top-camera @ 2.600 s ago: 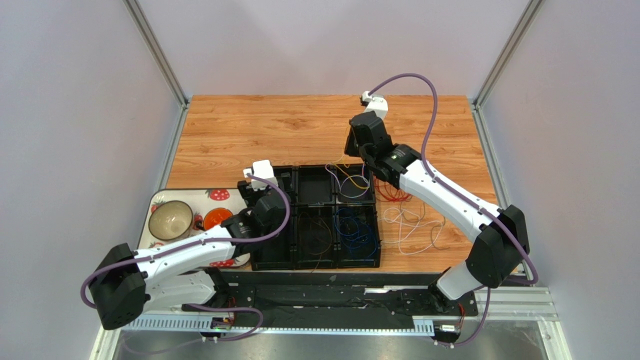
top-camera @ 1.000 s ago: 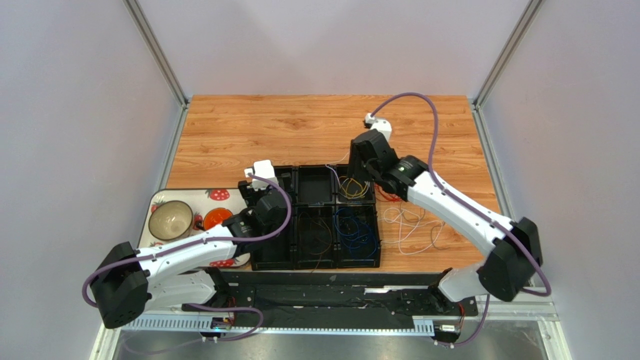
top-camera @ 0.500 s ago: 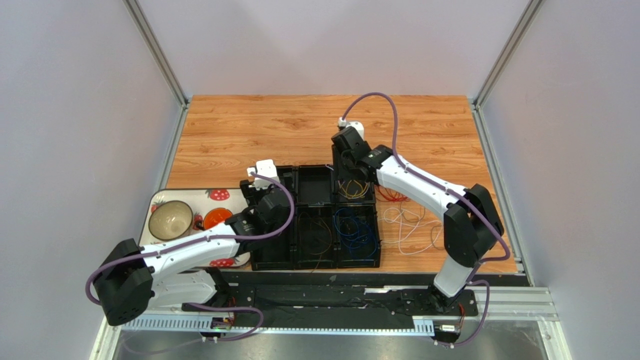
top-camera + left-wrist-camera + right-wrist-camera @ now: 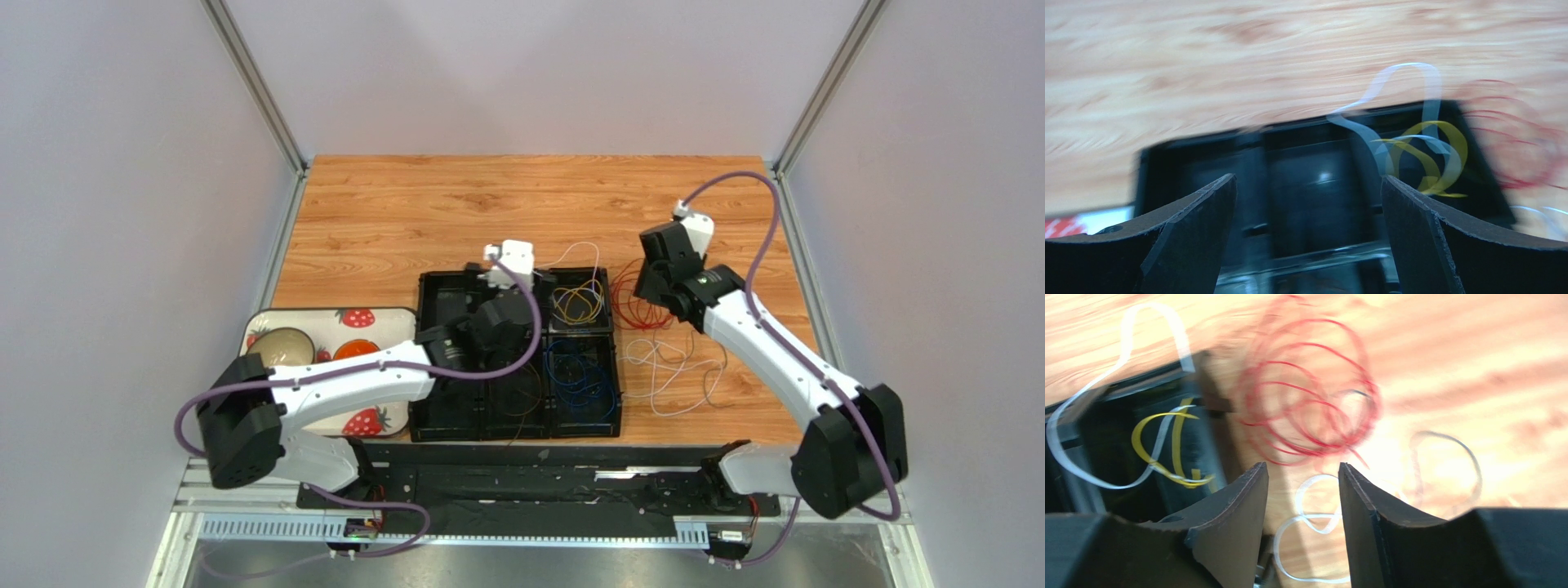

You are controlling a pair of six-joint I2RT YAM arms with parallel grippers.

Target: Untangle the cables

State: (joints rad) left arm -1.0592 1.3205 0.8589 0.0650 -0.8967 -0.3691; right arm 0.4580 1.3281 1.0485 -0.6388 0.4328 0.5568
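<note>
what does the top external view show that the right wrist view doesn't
Only top external: the left arm, the strawberry tray with its bowl, the blue cables in the near right compartment of the organiser. Only right wrist: its own jaws close up, parted, nothing between them. Both: the red cables coiled on the table, the yellow cables in the far right compartment, loose white cables beside the organiser.

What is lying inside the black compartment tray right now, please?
Yellow cables lie in the tray's far right compartment, blue cables in the near right one. The left arm covers the far middle compartment, so its contents cannot be seen.
</note>
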